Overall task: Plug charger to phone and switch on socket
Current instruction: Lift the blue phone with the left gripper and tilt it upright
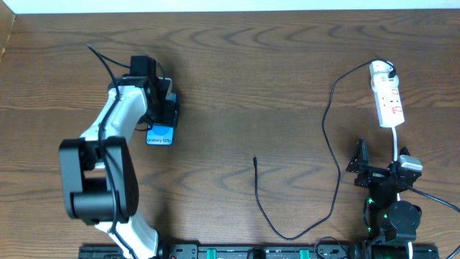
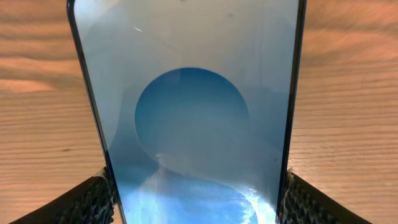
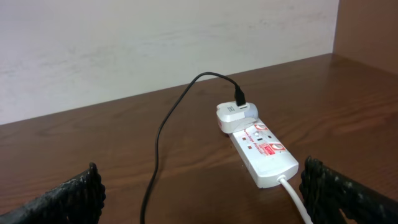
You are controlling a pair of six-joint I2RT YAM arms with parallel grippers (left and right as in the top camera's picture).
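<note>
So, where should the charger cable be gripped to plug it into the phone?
Take the charger just behind its connector tip, from straight above, closing across the cord. That end lies free and flat on the table, with a straight run behind it.

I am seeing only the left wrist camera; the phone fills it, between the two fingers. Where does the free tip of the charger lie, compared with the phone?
Observer: Overhead, the tip of the charger lies loose on the table, to the right of the phone and apart from it.
Operator: Is its other end plugged in?
Observer: Yes. The right wrist view shows it entering a white adapter seated in the socket.
Operator: And the right tool?
Observer: The right tool is open and empty, facing the socket.
</note>
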